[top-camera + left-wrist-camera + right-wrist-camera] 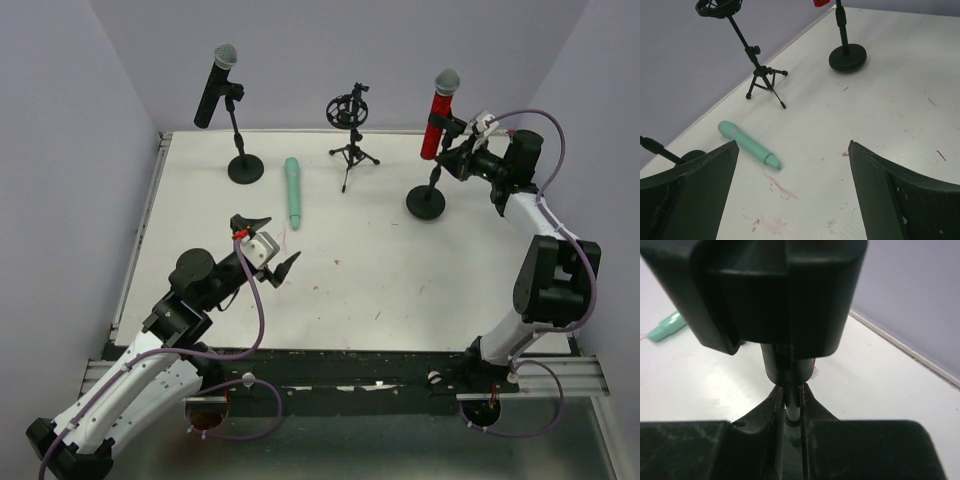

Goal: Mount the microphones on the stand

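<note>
On the table, my right claw is clenched on the right stand, probably steadying it under the clipped red microphone. My left claw gapes toward the green microphone, which lies flat beside the empty tripod stand.

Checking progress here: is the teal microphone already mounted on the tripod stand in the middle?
No, the teal microphone lies flat on the table, left of the empty tripod stand.

right end effector clamped on rod, black clip above, teal microphone left
</note>
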{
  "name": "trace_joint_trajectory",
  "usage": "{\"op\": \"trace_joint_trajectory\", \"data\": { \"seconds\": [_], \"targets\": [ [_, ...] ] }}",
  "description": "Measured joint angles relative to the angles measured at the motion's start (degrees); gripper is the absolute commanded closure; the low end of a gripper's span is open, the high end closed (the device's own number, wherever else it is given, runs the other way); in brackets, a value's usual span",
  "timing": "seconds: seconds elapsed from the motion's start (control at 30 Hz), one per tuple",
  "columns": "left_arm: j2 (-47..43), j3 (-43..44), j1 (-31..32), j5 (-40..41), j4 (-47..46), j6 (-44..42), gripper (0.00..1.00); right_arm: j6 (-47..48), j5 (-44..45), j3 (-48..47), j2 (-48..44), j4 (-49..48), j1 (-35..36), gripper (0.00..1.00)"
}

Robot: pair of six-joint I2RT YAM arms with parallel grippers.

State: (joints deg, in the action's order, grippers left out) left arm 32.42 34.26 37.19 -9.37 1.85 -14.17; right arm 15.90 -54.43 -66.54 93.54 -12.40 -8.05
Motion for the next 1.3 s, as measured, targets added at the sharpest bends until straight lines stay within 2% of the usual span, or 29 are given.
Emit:
{"op": "trace_joint_trajectory", "data": {
  "seconds": [0.3,0.67,0.9,1.03,1.17,1.3],
  "targets": [
    [0.8,0.0,-0.1,1.3,0.0,-0.7,0.02,-5.9,10.2,-7.6,12.8,-13.9,-2.6,0.92],
    [2.4,0.0,-0.8,1.8,0.0,-0.9,0.02,-6.4,16.5,-10.9,19.2,-20.4,-3.6,0.85],
    [2.5,0.0,-1.0,1.8,0.0,-0.9,0.02,-7.5,16.2,-10.6,19.5,-22.7,-4.9,0.52],
    [2.3,0.0,-1.1,1.8,0.0,-0.9,0.02,-8.0,15.8,-9.8,19.4,-24.6,-5.2,0.43],
    [1.8,0.0,-1.1,1.8,0.1,-0.8,0.02,-8.6,15.8,-8.2,18.8,-25.1,-5.3,0.25],
    [1.0,0.0,-1.1,1.8,0.1,-0.8,0.02,-9.4,15.8,-5.7,16.8,-25.2,-5.6,0.17]
  ]
}}
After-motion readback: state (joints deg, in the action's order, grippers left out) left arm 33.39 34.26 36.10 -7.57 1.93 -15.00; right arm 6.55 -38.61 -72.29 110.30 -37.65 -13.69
